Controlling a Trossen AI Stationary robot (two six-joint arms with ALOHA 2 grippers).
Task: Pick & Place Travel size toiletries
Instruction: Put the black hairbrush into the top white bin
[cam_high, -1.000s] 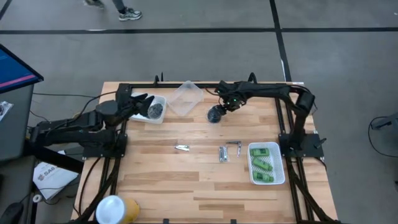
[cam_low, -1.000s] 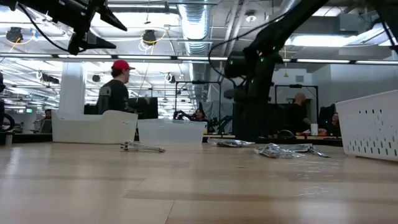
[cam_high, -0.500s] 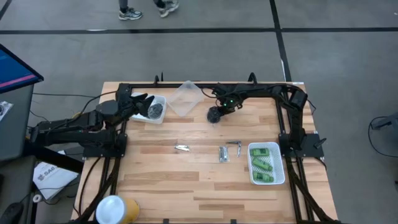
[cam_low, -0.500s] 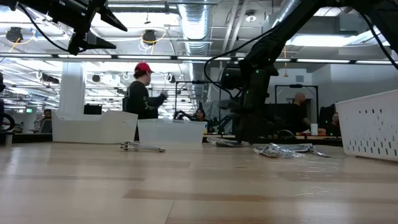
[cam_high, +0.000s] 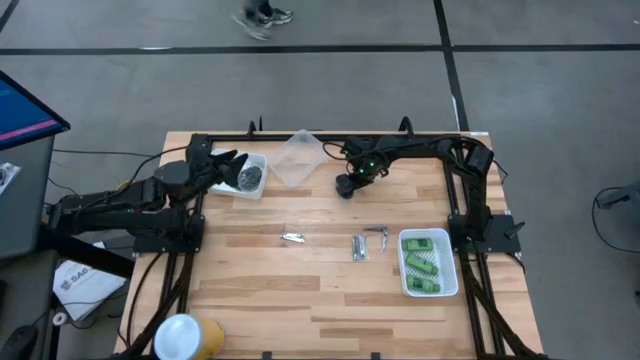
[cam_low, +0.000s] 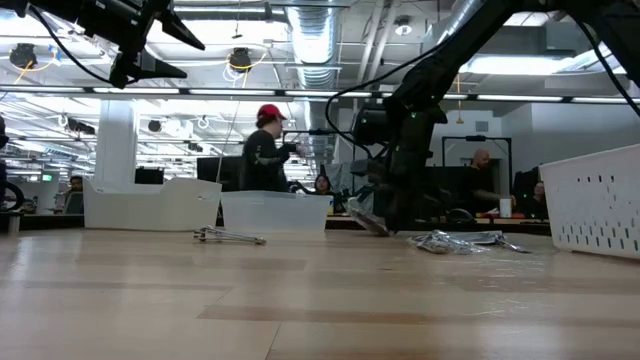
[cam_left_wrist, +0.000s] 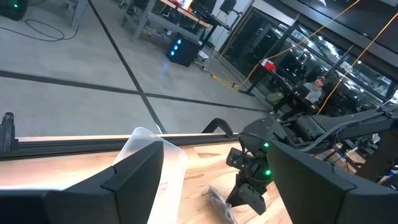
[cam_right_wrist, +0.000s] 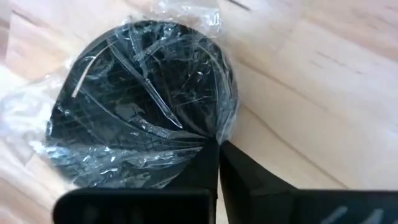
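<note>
A dark grey round flat jar (cam_right_wrist: 143, 106), wrapped in clear crinkled plastic, lies on the wood table right of the clear plastic tub (cam_high: 300, 158). My right gripper (cam_high: 352, 178) is shut on it; it also shows in the low view (cam_low: 366, 221). My left gripper (cam_high: 228, 162) hangs open and empty above a small white tray (cam_high: 258, 160) that holds more dark jars (cam_high: 248, 177). Green bottles (cam_high: 425, 262) lie in the white mesh basket (cam_high: 405, 270). Silver tools (cam_high: 293, 237) (cam_high: 358, 246) (cam_high: 378, 233) lie on the table's middle. My right gripper pinches the wrapped jar's rim (cam_right_wrist: 214, 132) between its two shut fingers (cam_right_wrist: 249, 171), plastic wrap and all. The fingers come from above, slanting down. The jar sits tilted, one edge raised at the fingers and its lower edge (cam_low: 383, 232) down at the table.
The clear tub stands between the white tray and the jar. The mesh basket sits at the table's right near side. A yellow and white roll (cam_high: 185, 338) lies at the near left corner. A person (cam_low: 268, 150) walks in the room behind.
My right gripper has come down onto the wrapped jar and shifted slightly toward the table's left. The jar, flat before, now stands tipped with one edge raised. My left arm has kept still.
</note>
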